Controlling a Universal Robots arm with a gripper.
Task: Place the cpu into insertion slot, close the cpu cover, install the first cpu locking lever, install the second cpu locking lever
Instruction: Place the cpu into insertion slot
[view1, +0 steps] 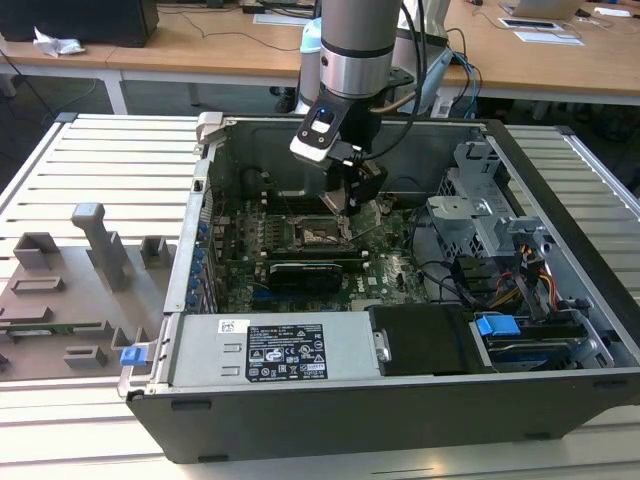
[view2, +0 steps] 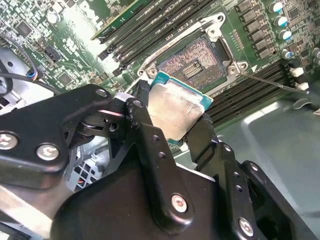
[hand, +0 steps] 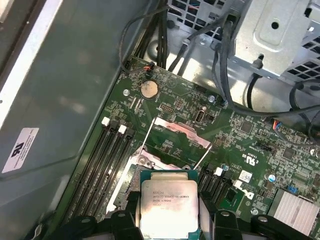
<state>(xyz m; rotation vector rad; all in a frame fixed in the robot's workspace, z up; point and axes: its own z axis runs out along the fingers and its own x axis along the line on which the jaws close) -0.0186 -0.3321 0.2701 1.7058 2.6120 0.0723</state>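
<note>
Claw (view2: 171, 111) is clamped on the chip (view2: 180, 107), one black finger on each opposite edge, so it's only open as wide as the chip itself. The chip is a flat square with a dull silvery metal lid on a teal-green board. It's hanging just over the near edge of the socket (view2: 194, 57), not sitting in it. Socket's uncovered: brownish pin field, dark frame, shiny metal brackets at the corners. A thin wire lever (view2: 272, 82) pokes out beside it, and long black memory slots (view2: 150, 35) run along both sides.

In the first wrist view the chip (hand: 170, 205) blocks most of the socket, and the claw's fingers (hand: 125, 220) are cut off at the picture's edge. Past it the cover (hand: 177, 129) looks flipped up. It's seen almost edge-on, so I can't really make out its window.

In the exterior view the claw (view1: 350, 205) is down inside the open computer case (view1: 400, 415), which sits on a ribbed metal bench (view1: 100, 170). From that angle its grip is hard to make out.
</note>
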